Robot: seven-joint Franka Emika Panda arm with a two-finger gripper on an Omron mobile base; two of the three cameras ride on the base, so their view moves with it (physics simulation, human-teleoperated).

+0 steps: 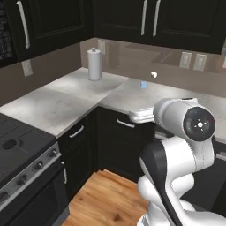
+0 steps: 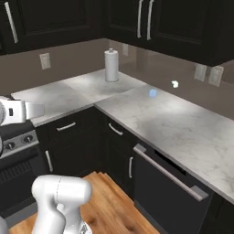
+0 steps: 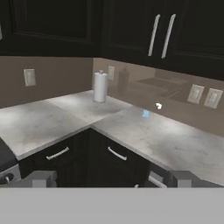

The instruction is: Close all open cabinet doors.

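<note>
Two upper cabinet doors (image 1: 132, 17) (image 2: 160, 20) (image 3: 183, 39) hang side by side over the right counter, their silver bar handles close together. Another upper cabinet door (image 1: 53, 20) (image 2: 50, 18) hangs over the left counter. Lower doors (image 2: 121, 169) with short vertical handles sit under the drawers. Every door in view lies flush with its frame. My gripper (image 3: 111, 181) (image 2: 38, 110) hovers above the floor in front of the counter, aimed at the corner. It is open, its fingers (image 3: 40, 178) far apart with nothing between them.
An L-shaped marble counter (image 1: 53, 106) wraps the corner and carries a paper towel roll (image 1: 94, 64) (image 2: 111, 65) (image 3: 100, 86). A stove (image 1: 17, 150) stands at the left and a dishwasher (image 2: 169, 183) at the right. Wood floor (image 1: 106, 198) lies in front.
</note>
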